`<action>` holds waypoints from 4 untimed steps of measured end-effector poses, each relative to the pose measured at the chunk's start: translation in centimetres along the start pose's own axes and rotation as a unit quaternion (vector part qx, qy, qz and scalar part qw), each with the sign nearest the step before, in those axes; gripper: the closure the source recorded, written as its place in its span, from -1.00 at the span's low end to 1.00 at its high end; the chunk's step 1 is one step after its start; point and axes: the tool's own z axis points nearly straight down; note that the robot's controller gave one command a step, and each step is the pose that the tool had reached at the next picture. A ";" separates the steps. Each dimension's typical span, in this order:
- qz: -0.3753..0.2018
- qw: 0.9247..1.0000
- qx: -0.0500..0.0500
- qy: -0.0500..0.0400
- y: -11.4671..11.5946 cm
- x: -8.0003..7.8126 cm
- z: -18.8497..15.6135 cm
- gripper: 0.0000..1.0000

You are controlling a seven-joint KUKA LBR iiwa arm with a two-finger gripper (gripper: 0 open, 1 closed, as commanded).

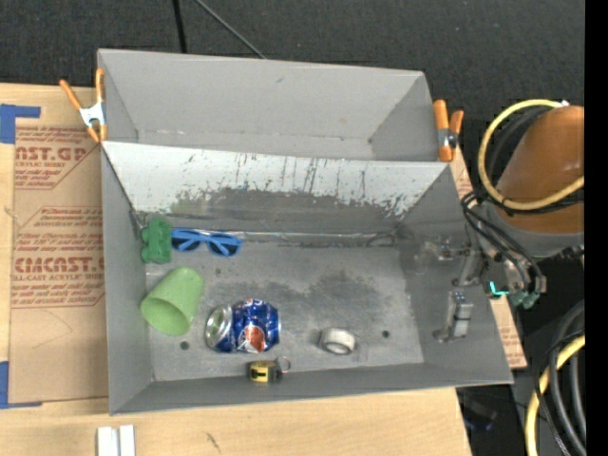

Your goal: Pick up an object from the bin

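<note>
My gripper (458,310) hangs over the bin's right sloping wall, well above the floor and with nothing seen in it. The nearest loose thing is a small silver-white tape roll (336,341) lying flat on the floor near the front, left of the gripper. Further left lies a crushed blue, red and white drink can (243,327) on its side. A small yellow and black tape measure (261,371) rests at the front wall just below the can.
A light green plastic cup (173,300) lies on its side at the front left. Blue sunglasses (207,243) and a green toy (156,240) sit along the back left. The arm with its orange cover and cables stands outside the bin's right rim.
</note>
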 end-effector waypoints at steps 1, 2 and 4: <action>-0.339 0.941 0.002 -0.007 6.9 -0.4 15.2 -1.00; -0.232 0.973 0.000 -0.004 10.8 -0.1 12.2 -1.00; -0.153 0.988 0.001 -0.011 10.3 -0.2 15.0 -1.00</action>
